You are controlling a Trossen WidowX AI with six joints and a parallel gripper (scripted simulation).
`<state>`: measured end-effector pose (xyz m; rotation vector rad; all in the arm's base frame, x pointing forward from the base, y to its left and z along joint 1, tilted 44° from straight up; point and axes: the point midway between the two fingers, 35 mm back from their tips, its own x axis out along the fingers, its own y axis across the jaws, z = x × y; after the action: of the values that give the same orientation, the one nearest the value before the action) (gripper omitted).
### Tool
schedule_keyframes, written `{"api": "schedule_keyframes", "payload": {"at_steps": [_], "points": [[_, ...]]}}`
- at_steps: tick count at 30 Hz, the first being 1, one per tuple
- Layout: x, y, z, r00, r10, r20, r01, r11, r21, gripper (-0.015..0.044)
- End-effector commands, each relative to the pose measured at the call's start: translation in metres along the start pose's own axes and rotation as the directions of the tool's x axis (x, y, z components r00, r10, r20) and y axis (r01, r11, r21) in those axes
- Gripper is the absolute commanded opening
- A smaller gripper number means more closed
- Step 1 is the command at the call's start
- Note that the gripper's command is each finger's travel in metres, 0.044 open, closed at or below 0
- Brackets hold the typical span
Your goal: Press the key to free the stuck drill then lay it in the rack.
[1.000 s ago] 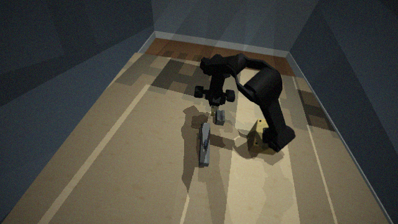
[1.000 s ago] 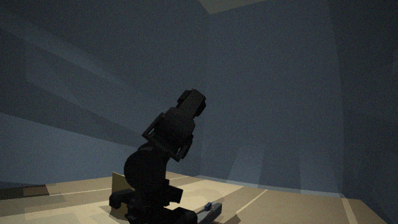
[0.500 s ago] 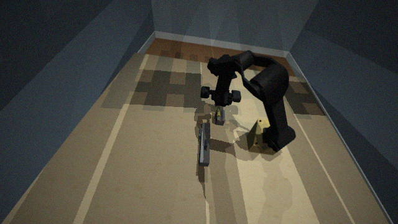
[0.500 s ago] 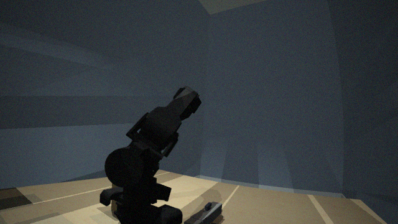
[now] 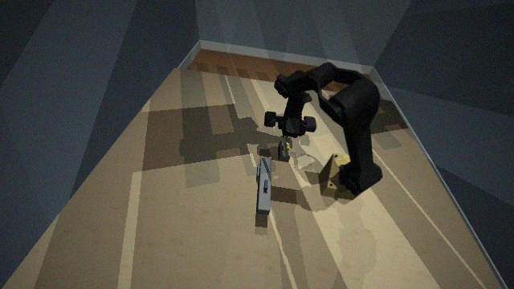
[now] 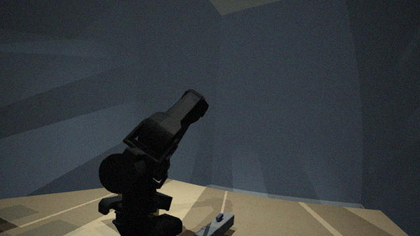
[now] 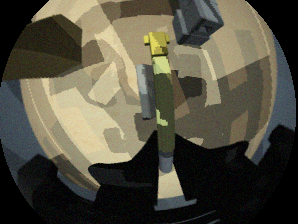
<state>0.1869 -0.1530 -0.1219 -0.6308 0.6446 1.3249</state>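
My gripper (image 5: 286, 140) (image 7: 160, 132) is shut on the drill (image 5: 286, 148) (image 7: 162, 99), a thin olive rod with a yellow tip (image 7: 157, 44). The drill hangs from the fingers just above the small dark grey rack (image 5: 283, 155), of which only a grey strip (image 7: 143, 90) shows beside the rod in the wrist view. I cannot tell whether the drill touches the rack. The long grey block (image 5: 263, 185) (image 6: 214, 227) (image 7: 196, 8) with the blue key (image 5: 265, 185) (image 6: 219, 216) lies apart from the drill, nearer the camera in the top view. In the exterior view the arm hides the gripper.
A tan wedge (image 5: 332, 175) (image 7: 45, 43) stands against the robot's base (image 5: 363, 177). A low pale rim (image 5: 281, 52) borders the table at the back and right side.
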Motion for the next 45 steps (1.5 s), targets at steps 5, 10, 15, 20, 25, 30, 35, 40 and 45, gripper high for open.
{"api": "schedule_keyframes", "payload": {"at_steps": [5, 10, 15, 20, 25, 30, 35, 40, 45], "points": [[0.014, 0.001, 0.001, 1.000, 0.003, 0.005, -0.003, 1.000, 0.000, 0.0000], [0.019, 0.002, 0.001, 1.000, 0.003, 0.006, -0.003, 1.000, 0.000, 0.0000], [0.022, 0.001, 0.001, 1.000, 0.002, 0.006, -0.002, 1.000, 0.000, 0.0000], [0.027, 0.001, 0.001, 1.000, 0.002, 0.006, -0.002, 1.000, 0.000, 0.0000], [0.032, 0.000, 0.001, 1.000, 0.002, 0.006, -0.002, 1.000, 0.000, 0.0000], [0.036, 0.000, 0.001, 1.000, 0.002, 0.006, -0.002, 1.000, 0.000, 0.0000], [0.041, 0.000, 0.001, 1.000, 0.002, 0.007, -0.002, 1.000, 0.000, 0.0000], [0.045, 0.000, 0.001, 1.000, 0.002, 0.007, -0.002, 1.000, 0.000, 0.0000], [0.048, 0.002, 0.002, 1.000, 0.002, 0.007, -0.002, 1.000, 0.000, 0.0000]]}}
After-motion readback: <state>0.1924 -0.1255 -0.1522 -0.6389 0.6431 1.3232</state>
